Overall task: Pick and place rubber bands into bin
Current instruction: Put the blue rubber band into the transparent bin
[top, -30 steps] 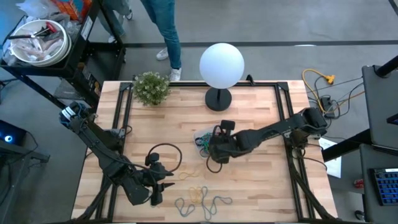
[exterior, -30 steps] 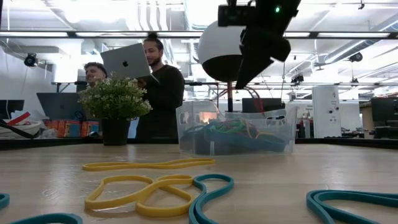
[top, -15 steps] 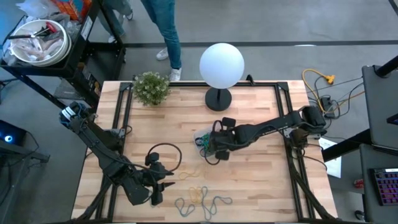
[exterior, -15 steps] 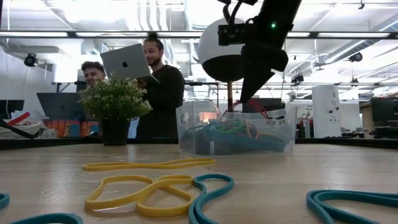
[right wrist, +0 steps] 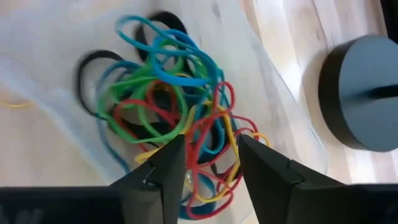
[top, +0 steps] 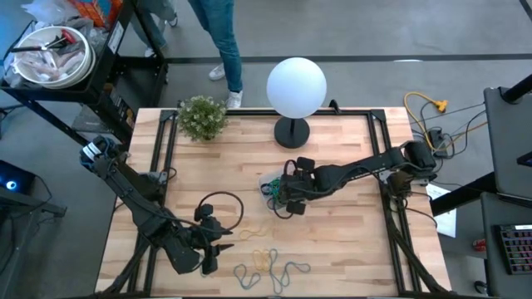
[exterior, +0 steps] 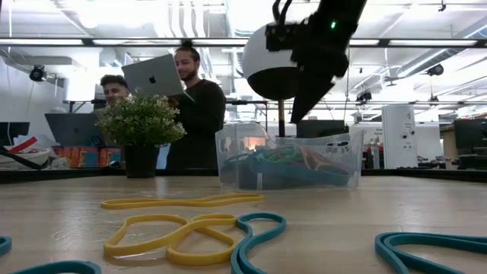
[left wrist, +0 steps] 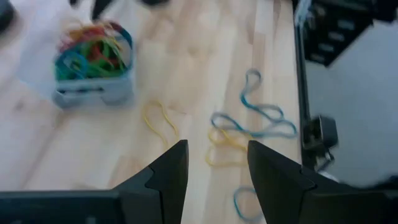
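I have my right claw (top: 281, 194) above the bin (exterior: 288, 162), which stands near the middle of the desk (top: 332, 249), in front of the white globe lamp (top: 296, 86). In the right wrist view the two fingers (right wrist: 163, 167) are apart and there is nothing between them; below them I see the tangle of rubber bands (right wrist: 168, 112) inside the bin, blue, green, red, yellow and black. So this claw is open and it holds nothing.

My left claw (top: 218, 246) waits near the front left part of the desk, beside a big black loop (top: 218, 211). In the left wrist view its fingers (left wrist: 168, 174) are also apart and empty.

Several bands lie loose on the desk, well apart from the bin. In the low view there is a flat yellow band (exterior: 183, 202), a folded yellow band (exterior: 171, 236) and a teal band (exterior: 255, 236) touching it, and one more teal band (exterior: 430, 247) at the right side. In the high view these loose bands (top: 270, 264) lie in the front part of the desk.

A small green plant (top: 202, 117) stands at the far left corner. Behind the desk two persons (exterior: 190, 99) are visible, and one holds a laptop (exterior: 156, 74).
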Motion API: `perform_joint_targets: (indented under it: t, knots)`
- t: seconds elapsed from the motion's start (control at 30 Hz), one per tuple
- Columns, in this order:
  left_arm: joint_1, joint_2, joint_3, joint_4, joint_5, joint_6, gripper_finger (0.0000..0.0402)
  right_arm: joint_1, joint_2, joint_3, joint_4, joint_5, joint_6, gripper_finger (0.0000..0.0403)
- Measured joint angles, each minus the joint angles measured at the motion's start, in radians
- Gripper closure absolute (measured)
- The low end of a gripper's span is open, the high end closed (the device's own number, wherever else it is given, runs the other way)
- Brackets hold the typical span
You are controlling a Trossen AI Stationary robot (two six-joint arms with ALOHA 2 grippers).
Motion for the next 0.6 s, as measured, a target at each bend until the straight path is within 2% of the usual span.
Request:
perform_joint_targets:
  t: [0.27,0.4,0.5,0.6]
  knots:
    - [-0.009,0.081,0.000,-0.114,0.386,-0.020,0.0252,0.112,-0.096,0.015,0.046,-0.012,-0.056,0.0260]
    - [-0.021,0.150,0.000,-0.169,0.541,-0.018,0.0252,0.175,-0.144,0.014,0.061,-0.015,-0.053,0.0267]
    - [-0.033,0.197,0.000,-0.182,0.610,0.004,0.0252,0.216,-0.172,0.013,0.061,-0.016,-0.032,0.0273]
    - [-0.043,0.230,0.000,-0.185,0.620,0.035,0.0252,0.253,-0.191,0.013,0.064,-0.015,0.001,0.0278]
